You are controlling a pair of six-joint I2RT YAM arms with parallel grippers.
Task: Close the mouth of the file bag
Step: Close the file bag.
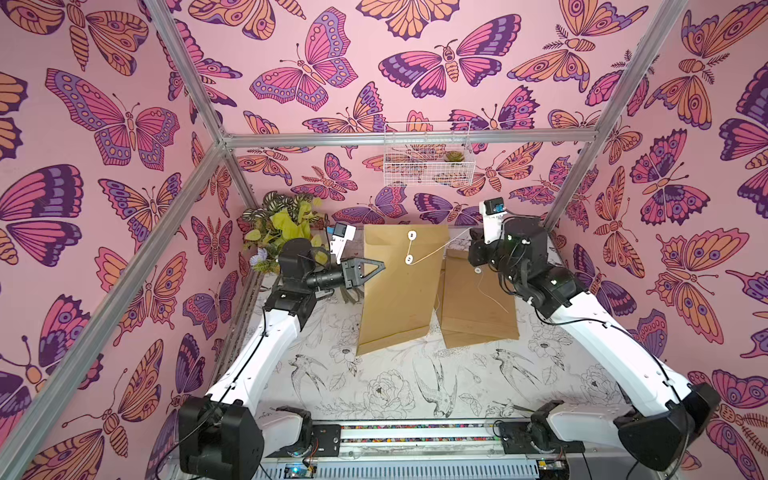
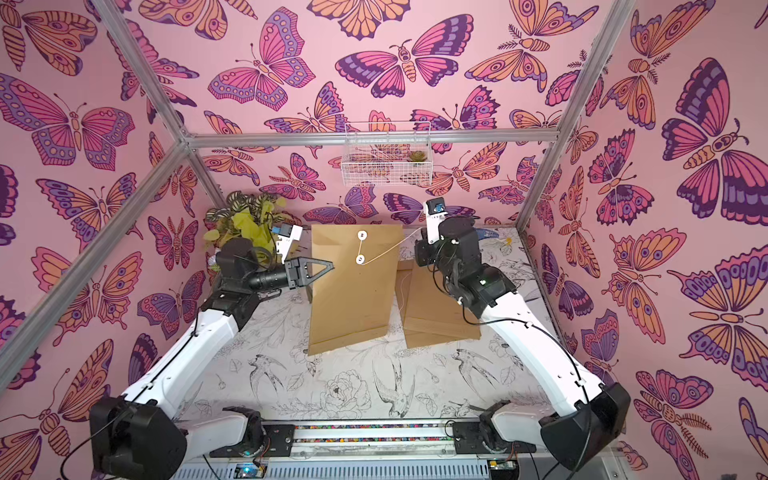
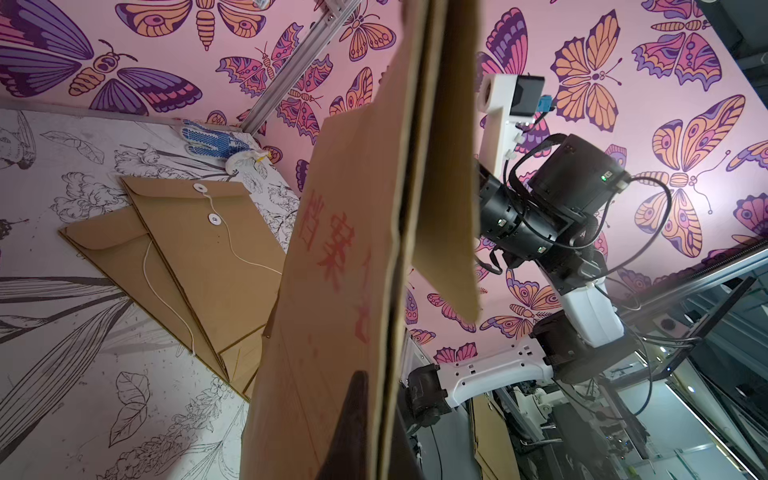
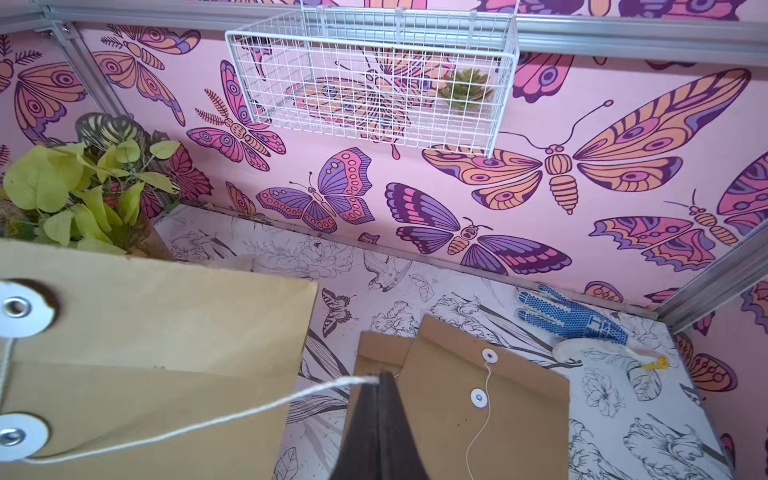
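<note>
The file bag [image 1: 399, 291], a brown kraft envelope, hangs tilted above the table in both top views. My left gripper [image 1: 380, 266] is shut on its left edge; in the left wrist view the bag's edge [image 3: 386, 291] runs between the dark fingers [image 3: 353, 415]. The flap lies folded down. A white string [image 4: 208, 424] runs from the upper disc [image 1: 411, 235] around the lower disc [image 1: 409, 259] and stretches taut to my right gripper [image 4: 380, 376], which is shut on its end, to the right of the bag.
Two more brown file bags [image 1: 478, 307] lie overlapping on the table under my right arm. A leafy plant [image 1: 282, 224] stands at the back left, and a wire basket [image 1: 428, 153] hangs on the back wall. A blue glove [image 4: 573, 316] lies at the back right.
</note>
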